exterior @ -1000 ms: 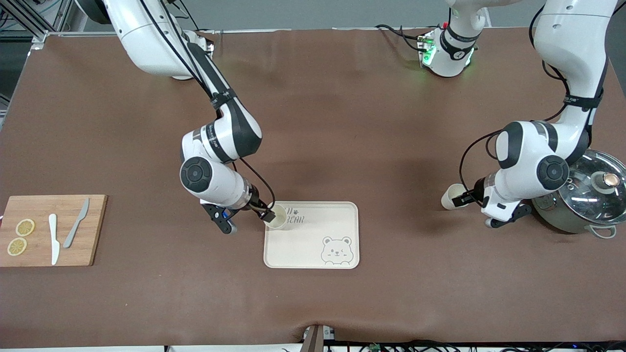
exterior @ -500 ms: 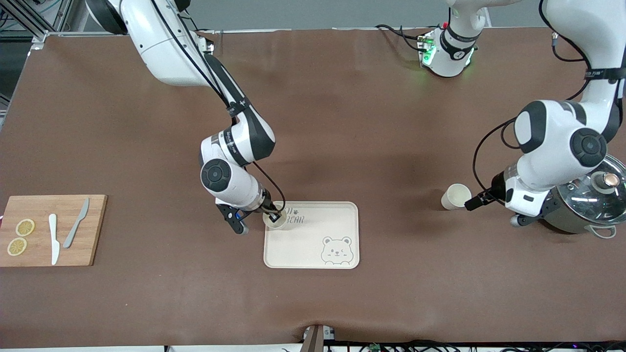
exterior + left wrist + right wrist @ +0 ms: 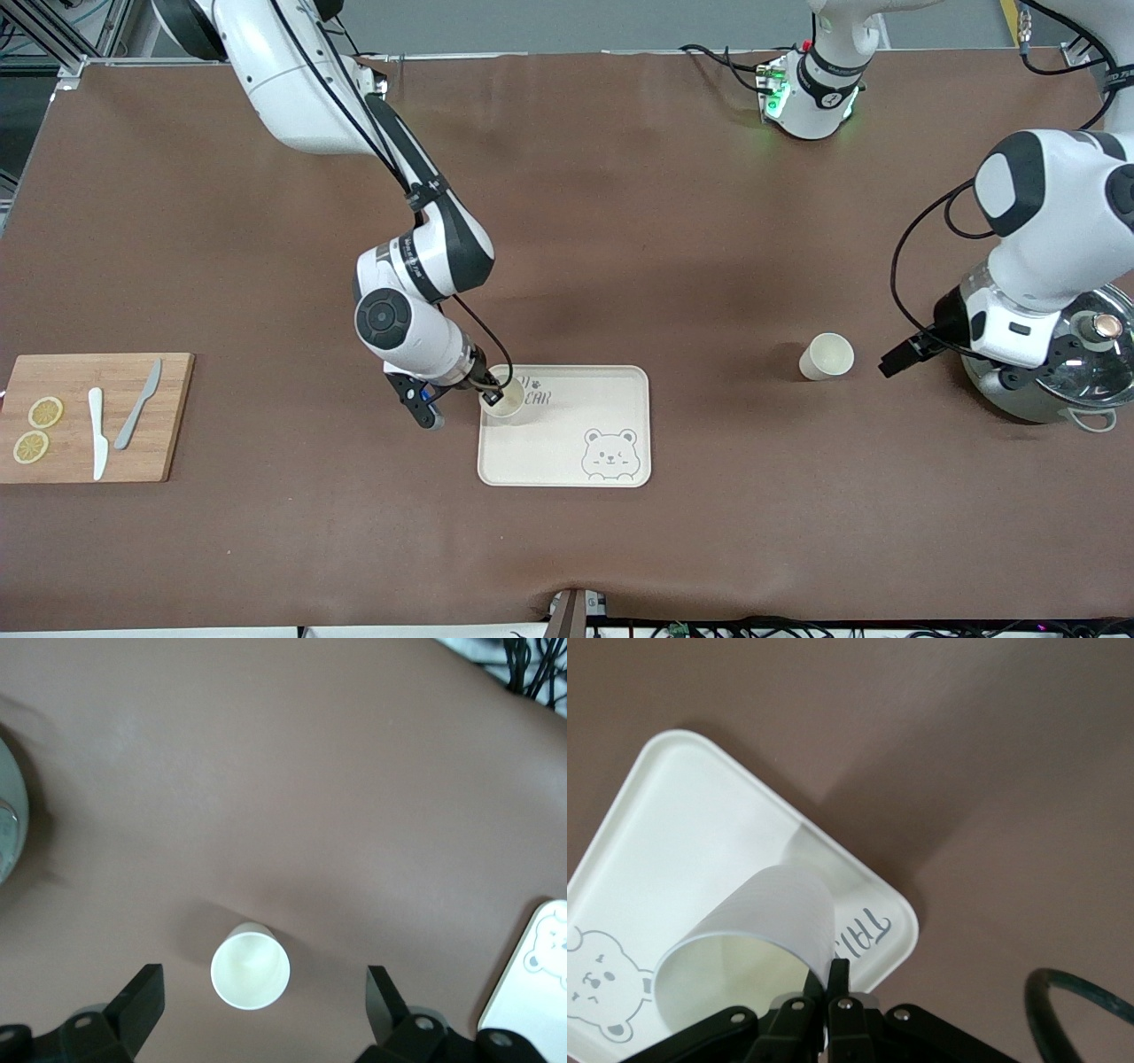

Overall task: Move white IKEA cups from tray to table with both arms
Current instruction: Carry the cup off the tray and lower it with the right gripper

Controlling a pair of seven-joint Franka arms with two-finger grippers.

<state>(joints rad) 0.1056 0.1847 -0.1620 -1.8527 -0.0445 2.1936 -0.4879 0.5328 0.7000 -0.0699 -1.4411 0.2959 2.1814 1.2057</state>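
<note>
Front view: right gripper [image 3: 493,396] is pinched on the rim of a white cup [image 3: 502,399] standing in the tray [image 3: 567,461] corner toward the right arm's end. Second cup [image 3: 826,356] stands upright on the table, apart from the tray.

Left wrist view: left gripper [image 3: 261,1005] is spread wide, holding nothing, above the second cup [image 3: 251,966].

Right wrist view: fingers [image 3: 837,979] clamp the cup wall [image 3: 766,921] over the tray [image 3: 673,815].
</note>
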